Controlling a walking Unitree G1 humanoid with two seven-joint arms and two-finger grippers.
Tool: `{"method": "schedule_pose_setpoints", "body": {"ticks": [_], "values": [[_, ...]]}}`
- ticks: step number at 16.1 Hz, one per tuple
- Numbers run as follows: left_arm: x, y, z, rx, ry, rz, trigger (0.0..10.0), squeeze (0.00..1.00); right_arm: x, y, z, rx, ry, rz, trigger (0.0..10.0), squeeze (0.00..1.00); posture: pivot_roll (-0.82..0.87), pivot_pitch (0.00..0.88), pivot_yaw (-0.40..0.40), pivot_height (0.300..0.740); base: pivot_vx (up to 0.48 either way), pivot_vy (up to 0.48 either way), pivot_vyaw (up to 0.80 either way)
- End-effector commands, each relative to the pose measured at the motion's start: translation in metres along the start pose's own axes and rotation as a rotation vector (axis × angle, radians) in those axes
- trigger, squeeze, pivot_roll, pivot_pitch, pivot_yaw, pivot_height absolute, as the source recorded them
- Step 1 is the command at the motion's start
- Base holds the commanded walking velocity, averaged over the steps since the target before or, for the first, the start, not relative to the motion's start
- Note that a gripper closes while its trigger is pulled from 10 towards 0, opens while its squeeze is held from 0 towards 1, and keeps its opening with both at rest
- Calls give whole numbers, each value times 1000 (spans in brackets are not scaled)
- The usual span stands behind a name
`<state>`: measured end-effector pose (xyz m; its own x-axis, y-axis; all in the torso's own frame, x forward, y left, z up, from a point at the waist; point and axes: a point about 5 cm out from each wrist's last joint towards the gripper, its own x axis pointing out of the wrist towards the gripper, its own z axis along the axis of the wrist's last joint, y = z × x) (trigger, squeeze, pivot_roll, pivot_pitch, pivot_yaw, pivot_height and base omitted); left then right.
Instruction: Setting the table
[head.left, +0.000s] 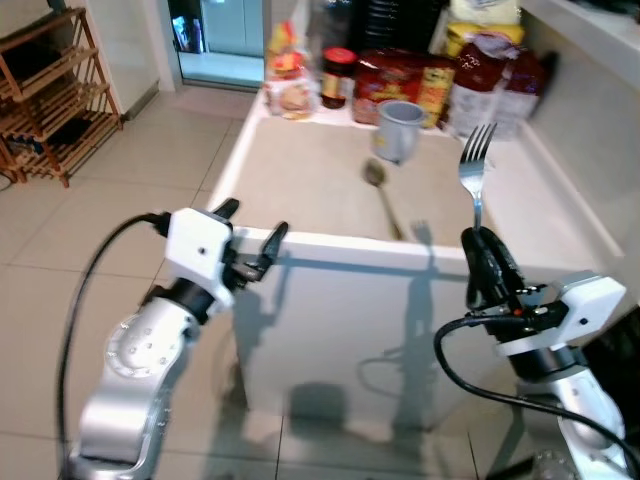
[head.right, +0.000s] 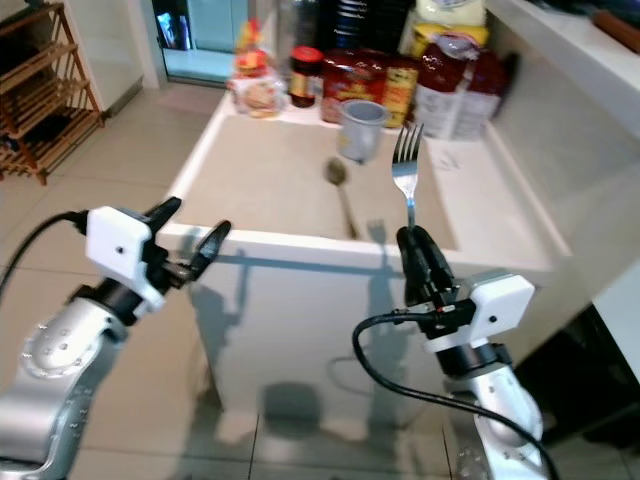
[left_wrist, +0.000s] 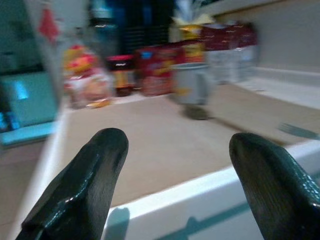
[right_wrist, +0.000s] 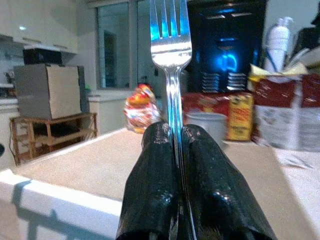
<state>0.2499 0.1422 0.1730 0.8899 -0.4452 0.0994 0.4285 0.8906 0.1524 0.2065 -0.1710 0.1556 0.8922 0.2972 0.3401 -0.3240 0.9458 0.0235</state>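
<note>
Beside spoon (head.left: 381, 196), grey cup (head.left: 398, 129)

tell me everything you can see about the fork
The fork looks like shiny silver metal, with four tines and a slim handle. It stands nearly upright, tines up, its lower handle pinched between the shut black fingers of the right claw. It is held in the air at the table's near edge, touching nothing else.
</note>
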Motion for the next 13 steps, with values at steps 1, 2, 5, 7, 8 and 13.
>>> {"method": "schedule_pose_setpoints", "body": {"ticks": [1, 2, 5, 7, 8, 13], "values": [[-2, 0, 3, 8, -15, -12, 10000, 0, 0, 5, 6, -15, -34, 49, 10000, 0, 71, 0, -49, 740, 0, -480, 0], [-2, -1, 3, 10, -14, -16, 10000, 0, 0, 6, 5, -19, -31, 64, 10000, 0, 73, 0, -51, 740, 0, -480, 0], [-2, -2, 3, 17, -18, -21, 10000, 0, 3, 12, 4, 22, -18, 123, 10000, 0, 74, 0, -52, 740, 0, -480, 0], [-1, -2, 4, 21, -21, -24, 10000, 0, 4, 17, 4, 63, 6, 191, 10000, 0, 68, 0, -51, 740, 0, -480, 0], [-1, -2, 3, 21, -20, -29, 10000, 0, 2, 17, 3, 74, 38, 251, 10000, 0, 67, 0, -51, 740, 0, -480, 0], [3, -3, 3, 28, -23, -38, 10000, 0, 3, 5, 4, 42, 38, 214, 10000, 0, 65, 0, -53, 740, 0, -480, 0]]}}
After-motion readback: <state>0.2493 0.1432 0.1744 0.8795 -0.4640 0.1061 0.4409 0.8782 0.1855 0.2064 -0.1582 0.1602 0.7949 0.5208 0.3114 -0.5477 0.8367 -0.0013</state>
